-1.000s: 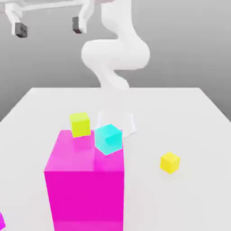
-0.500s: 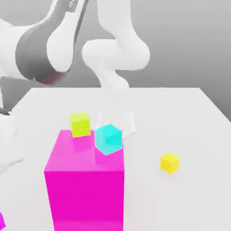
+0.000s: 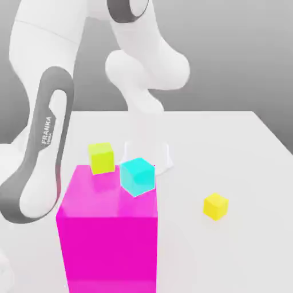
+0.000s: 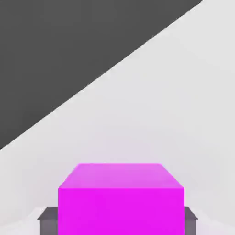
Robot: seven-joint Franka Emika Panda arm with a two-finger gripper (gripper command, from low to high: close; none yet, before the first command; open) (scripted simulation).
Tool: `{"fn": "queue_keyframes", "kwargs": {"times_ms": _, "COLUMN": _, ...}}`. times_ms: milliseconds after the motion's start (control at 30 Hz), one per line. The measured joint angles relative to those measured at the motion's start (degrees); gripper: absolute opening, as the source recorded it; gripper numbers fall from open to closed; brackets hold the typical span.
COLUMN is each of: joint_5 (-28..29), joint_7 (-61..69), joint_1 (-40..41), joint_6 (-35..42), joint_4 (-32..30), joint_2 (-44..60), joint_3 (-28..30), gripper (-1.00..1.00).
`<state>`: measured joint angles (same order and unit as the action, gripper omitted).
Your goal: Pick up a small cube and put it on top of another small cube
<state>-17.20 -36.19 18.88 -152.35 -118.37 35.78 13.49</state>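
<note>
1. In the hand view, the hand [image 4: 118,219] was clamped on the small magenta cube [image 4: 120,197], a dark finger [image 4: 48,219] pressed to each side, above the white worktop [image 3: 240,149].
2. In the exterior view, the lime-yellow cube [image 3: 102,158] stood on the huge magenta block [image 3: 109,240], just beside the cyan cube [image 3: 138,177].
3. A golden-yellow cube [image 3: 216,206] sat well apart, toward the exterior view's right.

Magenta cube [image 4: 120,202]: small, plain, sits level near one edge of the white table.
Lime-yellow cube [image 3: 102,158]: small, upright on the huge magenta block, toward its far edge in the exterior view.
</note>
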Motion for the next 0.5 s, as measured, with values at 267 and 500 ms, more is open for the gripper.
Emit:
{"fn": "queue_keyframes", "kwargs": {"times_ms": 267, "joint_5": 3.7, "joint_7": -4.9, "joint_1": -4.3, "joint_6": 7.7, "joint_4": -3.2, "joint_2": -11.0, "joint_3": 2.7, "gripper": -1.00}}
{"fn": "queue_keyframes", "kwargs": {"times_ms": 500, "joint_5": 12.7, "joint_7": -7.3, "joint_1": -8.9, "joint_6": 14.3, "joint_4": -3.3, "joint_2": -25.4, "joint_3": 3.9, "gripper": -1.00}}
